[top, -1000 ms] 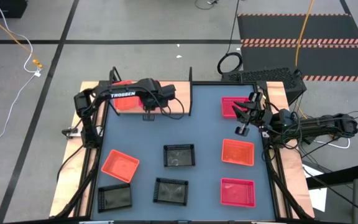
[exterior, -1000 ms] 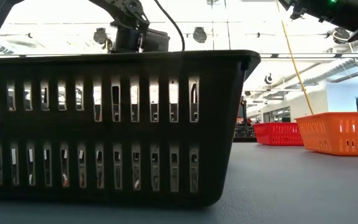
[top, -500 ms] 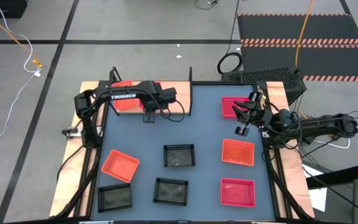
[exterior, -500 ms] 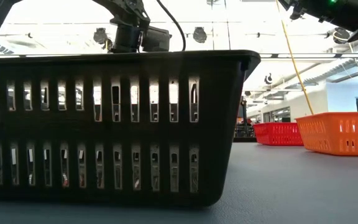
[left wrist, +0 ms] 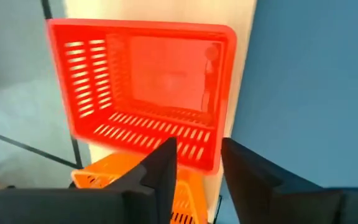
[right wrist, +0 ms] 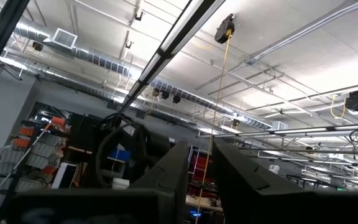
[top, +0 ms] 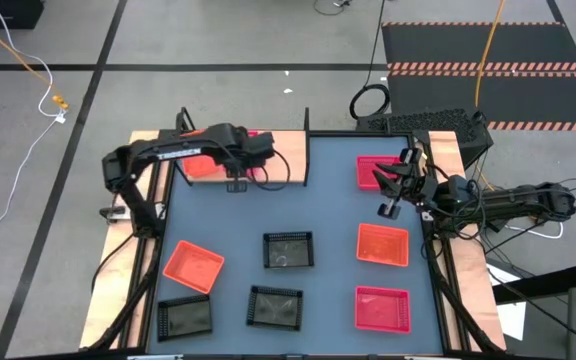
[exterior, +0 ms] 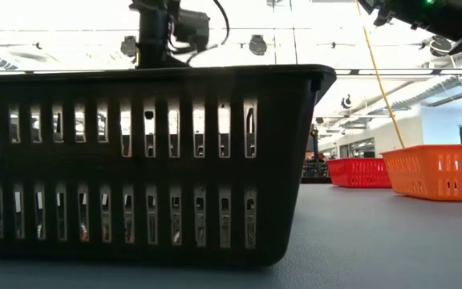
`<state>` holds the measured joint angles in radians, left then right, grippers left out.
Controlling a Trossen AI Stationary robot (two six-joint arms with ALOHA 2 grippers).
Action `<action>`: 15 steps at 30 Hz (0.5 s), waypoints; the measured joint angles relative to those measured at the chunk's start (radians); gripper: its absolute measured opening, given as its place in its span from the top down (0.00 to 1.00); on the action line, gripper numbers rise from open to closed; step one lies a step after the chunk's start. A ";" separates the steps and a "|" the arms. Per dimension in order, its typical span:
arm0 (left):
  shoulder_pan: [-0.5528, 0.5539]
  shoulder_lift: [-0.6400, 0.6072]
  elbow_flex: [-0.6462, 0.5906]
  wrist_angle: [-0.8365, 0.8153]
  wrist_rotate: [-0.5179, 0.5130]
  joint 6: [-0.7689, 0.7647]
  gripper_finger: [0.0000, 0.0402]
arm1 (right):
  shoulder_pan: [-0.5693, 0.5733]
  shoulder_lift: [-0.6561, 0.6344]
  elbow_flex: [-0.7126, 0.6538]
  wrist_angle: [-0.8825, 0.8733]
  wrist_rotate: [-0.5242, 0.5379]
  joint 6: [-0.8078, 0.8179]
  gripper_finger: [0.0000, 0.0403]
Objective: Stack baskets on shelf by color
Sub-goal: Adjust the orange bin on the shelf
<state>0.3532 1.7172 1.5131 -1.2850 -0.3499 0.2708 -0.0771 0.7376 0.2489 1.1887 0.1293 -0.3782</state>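
left gripper (left wrist: 194, 165) jaws parted above red basket (left wrist: 148, 87), holding nothing

Overhead, you count nine baskets. Three are black: the middle black basket (top: 288, 250), the near-centre black basket (top: 275, 307) and the near-left black basket (top: 185, 318). Two orange ones sit on the table, the left orange basket (top: 193, 266) and the right orange basket (top: 382, 244). Two are pink, the far-right pink basket (top: 378, 170) and the near-right pink basket (top: 382, 308). One red basket (top: 196, 166) sits on the single shelf (top: 288, 168). The left wrist view shows part of another orange basket (left wrist: 101, 179) just beside the red one. Two arms work the table: the left arm (top: 168, 152) and the right arm (top: 508, 205).
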 joint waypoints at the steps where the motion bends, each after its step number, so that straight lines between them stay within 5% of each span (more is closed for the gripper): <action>1: 0.002 -0.020 0.000 -0.003 0.000 -0.011 0.65 | 0.000 0.000 0.000 0.000 0.000 0.000 0.84; 6: 0.046 -0.117 -0.032 -0.021 -0.001 -0.079 0.58 | 0.000 0.000 0.000 -0.004 0.000 0.000 0.84; 15: 0.186 -0.209 -0.266 0.053 -0.002 -0.119 0.57 | 0.000 0.000 0.000 0.004 -0.002 0.044 0.84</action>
<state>0.5389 1.5080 1.2475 -1.2317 -0.3517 0.1522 -0.0769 0.7376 0.2489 1.1930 0.1272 -0.3341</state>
